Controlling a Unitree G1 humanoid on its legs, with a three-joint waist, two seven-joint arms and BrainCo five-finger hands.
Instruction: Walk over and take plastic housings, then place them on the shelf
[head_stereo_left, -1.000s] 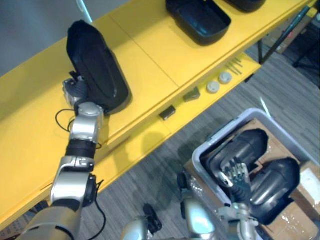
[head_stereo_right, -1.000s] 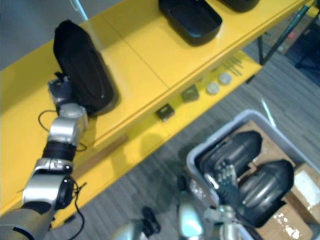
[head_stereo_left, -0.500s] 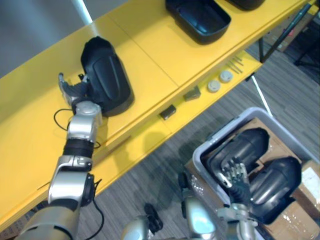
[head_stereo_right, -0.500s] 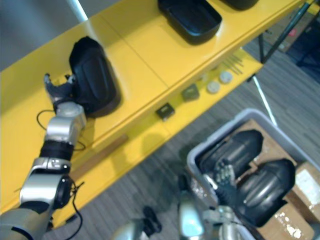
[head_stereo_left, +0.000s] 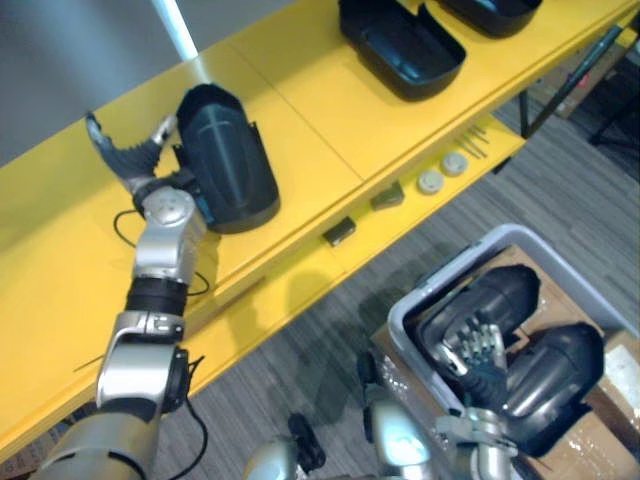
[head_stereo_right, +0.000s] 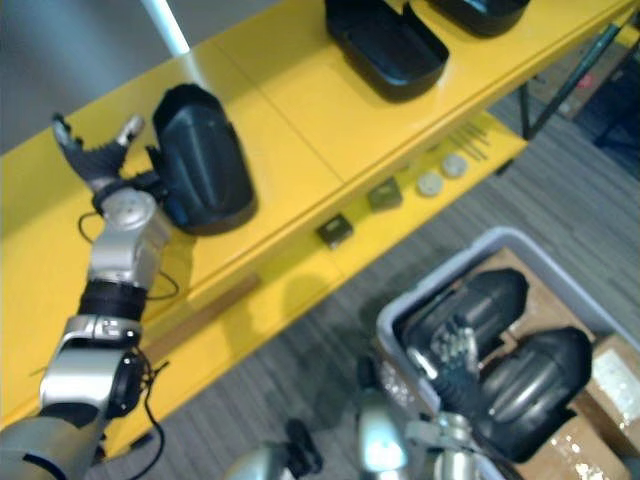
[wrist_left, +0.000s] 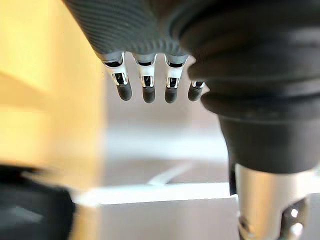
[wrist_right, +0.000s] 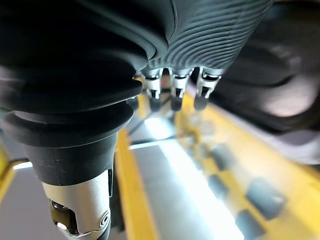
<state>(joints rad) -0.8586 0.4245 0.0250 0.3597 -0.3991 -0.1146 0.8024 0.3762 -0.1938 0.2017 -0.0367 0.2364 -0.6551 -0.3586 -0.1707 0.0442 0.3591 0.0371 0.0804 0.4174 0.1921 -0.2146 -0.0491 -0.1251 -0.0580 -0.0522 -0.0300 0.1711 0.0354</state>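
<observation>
We see the left hand raised over the yellow shelf, its fingers spread and straight, with nothing in its grasp. Just beside it, on the side toward the robot's right, a black plastic housing lies on the shelf's upper board. We cannot tell whether the base of the hand touches the housing's edge; the fingers stand clear of it.

Farther along the same board to the right lies a second black housing with its hollow side up, and a third housing lies at the far edge of the view.

On the shelf's lower ledge we make out a small dark block, a grey wedge-shaped piece and two pale round discs, all near one another and well apart from the left hand.

Low on the right stands a grey bin on the grey carpeted floor. It holds two more black housings, one toward the shelf and one nearer the robot, lying side by side. The right hand hangs over them with its fingers relaxed and gripping nothing; we cannot tell whether its fingertips touch a housing. A cardboard box shows at the bin's near corner.
</observation>
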